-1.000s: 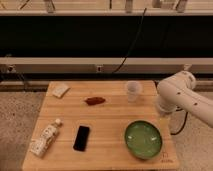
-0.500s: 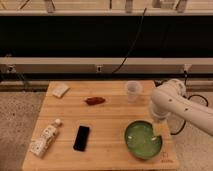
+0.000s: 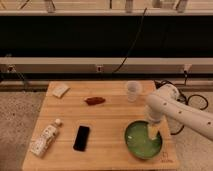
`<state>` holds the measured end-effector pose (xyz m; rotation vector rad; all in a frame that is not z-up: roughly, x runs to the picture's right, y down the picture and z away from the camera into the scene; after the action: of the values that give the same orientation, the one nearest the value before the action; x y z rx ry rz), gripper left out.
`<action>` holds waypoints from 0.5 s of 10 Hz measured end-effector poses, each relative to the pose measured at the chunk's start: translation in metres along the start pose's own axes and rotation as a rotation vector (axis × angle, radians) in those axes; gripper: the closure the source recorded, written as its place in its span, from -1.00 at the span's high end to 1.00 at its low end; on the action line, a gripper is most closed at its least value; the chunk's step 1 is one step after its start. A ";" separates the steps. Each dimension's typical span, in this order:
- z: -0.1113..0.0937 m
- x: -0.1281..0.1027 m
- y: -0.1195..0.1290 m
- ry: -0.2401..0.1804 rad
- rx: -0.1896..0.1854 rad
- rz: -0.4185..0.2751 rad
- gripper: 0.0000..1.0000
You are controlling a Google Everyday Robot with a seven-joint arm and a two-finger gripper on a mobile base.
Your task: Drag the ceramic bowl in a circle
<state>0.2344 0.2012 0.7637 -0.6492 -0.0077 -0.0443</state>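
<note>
The ceramic bowl [image 3: 141, 141] is wide, shallow and green, and sits at the front right of the wooden table [image 3: 107, 120]. My white arm [image 3: 175, 110] comes in from the right. My gripper [image 3: 152, 131] points down towards the right side of the bowl, above its rim.
A small translucent plastic cup [image 3: 132, 90] stands behind the bowl. A reddish-brown item [image 3: 95, 100] lies mid-table. A black phone [image 3: 82, 138] and a lying bottle [image 3: 45, 139] are at the front left. A pale sponge [image 3: 60, 90] is at the back left. Cables hang behind.
My arm has swung left and down from beside the table's right edge, and the gripper has come over the bowl and down towards it. The bowl has stayed in place.
</note>
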 end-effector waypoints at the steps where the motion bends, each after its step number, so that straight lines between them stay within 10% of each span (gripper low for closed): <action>1: 0.004 -0.004 0.001 -0.005 -0.005 0.000 0.60; 5: 0.020 -0.016 0.006 -0.031 -0.022 0.000 0.60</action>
<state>0.2193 0.2191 0.7757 -0.6718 -0.0368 -0.0342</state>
